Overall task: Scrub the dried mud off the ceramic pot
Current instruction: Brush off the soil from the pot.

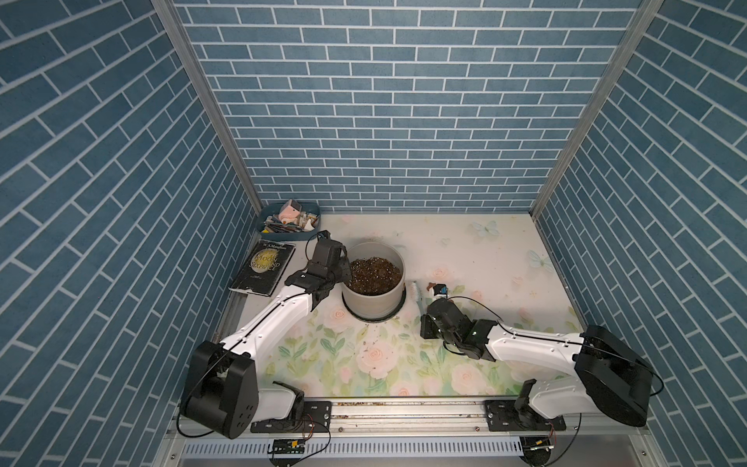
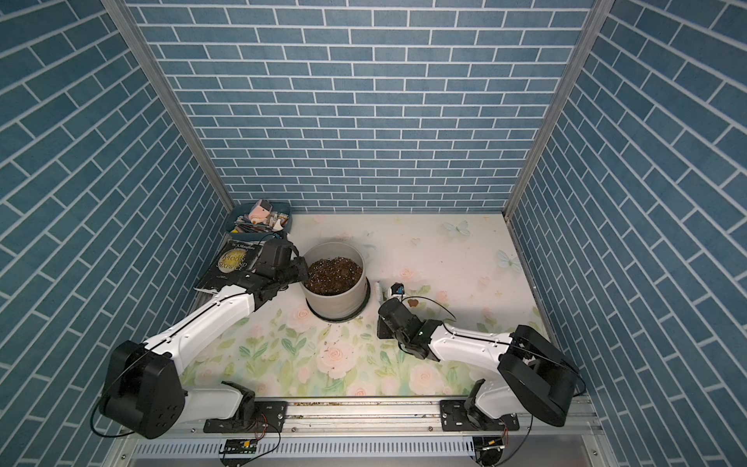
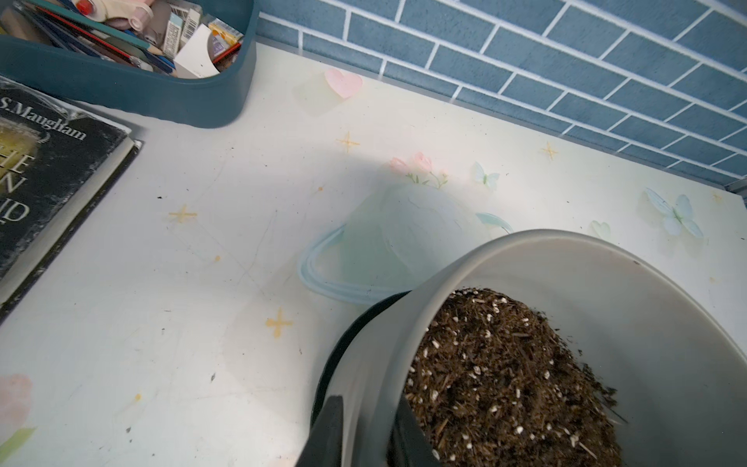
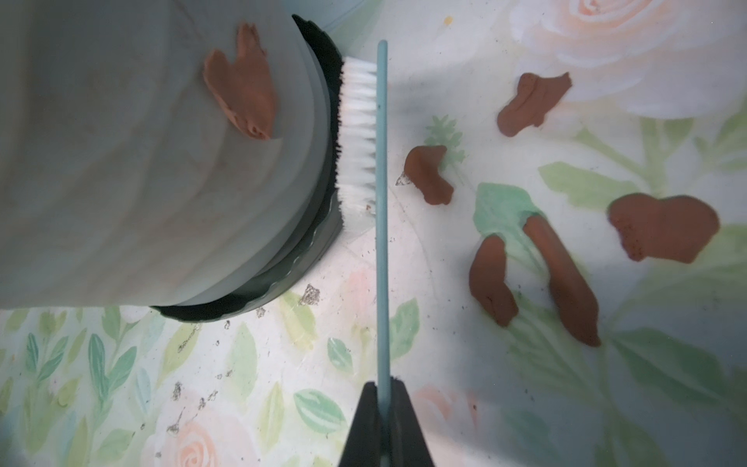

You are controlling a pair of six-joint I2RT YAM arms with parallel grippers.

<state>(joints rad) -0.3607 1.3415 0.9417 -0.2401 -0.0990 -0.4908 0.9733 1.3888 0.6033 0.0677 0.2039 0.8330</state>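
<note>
Far left in a top view lies a dark book [image 1: 262,267]. The left gripper [image 3: 366,434] straddles the rim of the ceramic pot [image 1: 374,301], one finger outside, one inside; pinching or loose, I can't tell. Centre-right, the right gripper [image 4: 383,398] is clamped on a brush [image 4: 382,210], bristles against the saucer. One dried mud [image 4: 242,85] patch clings to the wall, and more flakes lie right.

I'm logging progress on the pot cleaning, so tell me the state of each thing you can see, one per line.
ceramic pot: upright on its saucer, full of soil, one mud patch still on its wall.
dried mud: one patch stuck to the pot; five flakes lying on the table.
brush: held, bristles against the pot's base.
right gripper: shut on the brush handle.
left gripper: straddling the pot rim.
book: closed, flat.
blue tray: full of clutter.
</note>
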